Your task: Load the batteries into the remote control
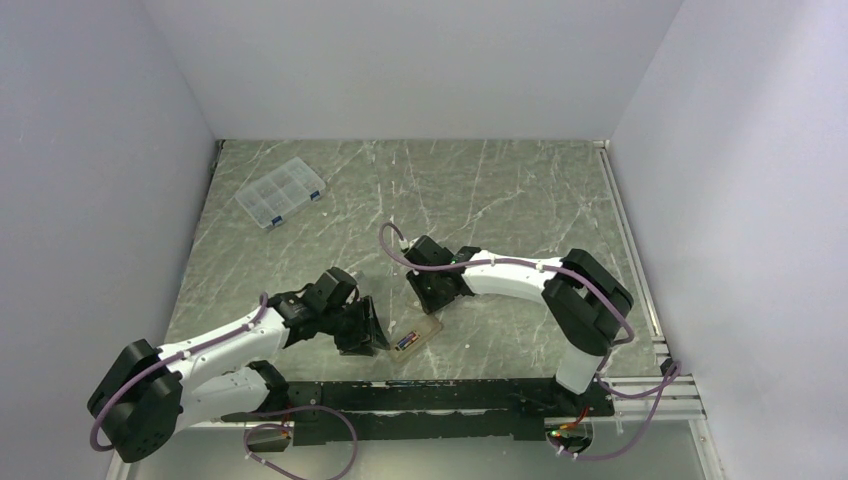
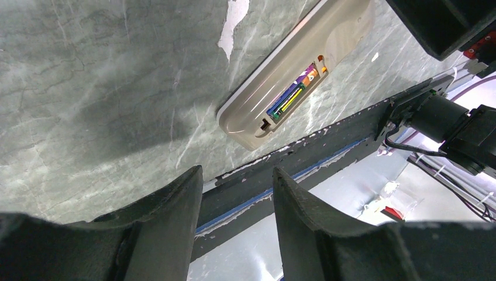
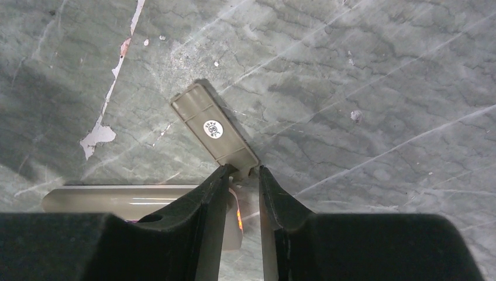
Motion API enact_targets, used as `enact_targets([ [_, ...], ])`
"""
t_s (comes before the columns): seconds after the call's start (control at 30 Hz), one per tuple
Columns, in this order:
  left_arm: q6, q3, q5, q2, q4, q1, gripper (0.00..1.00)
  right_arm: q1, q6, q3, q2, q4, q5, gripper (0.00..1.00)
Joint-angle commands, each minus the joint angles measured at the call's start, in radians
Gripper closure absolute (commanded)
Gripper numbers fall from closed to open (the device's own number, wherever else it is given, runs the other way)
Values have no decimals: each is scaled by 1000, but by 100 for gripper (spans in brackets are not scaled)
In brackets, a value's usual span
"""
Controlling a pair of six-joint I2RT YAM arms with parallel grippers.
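Observation:
The remote control point(image 1: 417, 337) lies back up near the table's front edge. The batteries point(image 2: 294, 93) lie in its open bay, showing purple, yellow and orange. My left gripper point(image 2: 237, 175) hovers open just left of the remote point(image 2: 292, 70), with nothing between its fingers. A flat beige cover piece point(image 3: 213, 130) with a round sticker lies on the marble beyond the remote point(image 3: 117, 199). My right gripper point(image 3: 244, 170) has its fingertips against both side edges of the cover's near end. The cover still lies flat on the table.
A clear compartmented plastic box point(image 1: 281, 192) sits at the back left. A black mounting rail point(image 1: 430, 395) runs along the table's near edge, close below the remote. White walls close in the left, back and right sides.

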Motion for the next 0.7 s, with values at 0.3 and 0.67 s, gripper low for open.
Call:
enact_targets([
  [0.3,14,19,10,-16,32,-5,47,-2,-5,17,17,-8,6,77],
  [0.67,14,20,13,-6,41,-4,47,-2,-25,53,28,-11,-2,76],
])
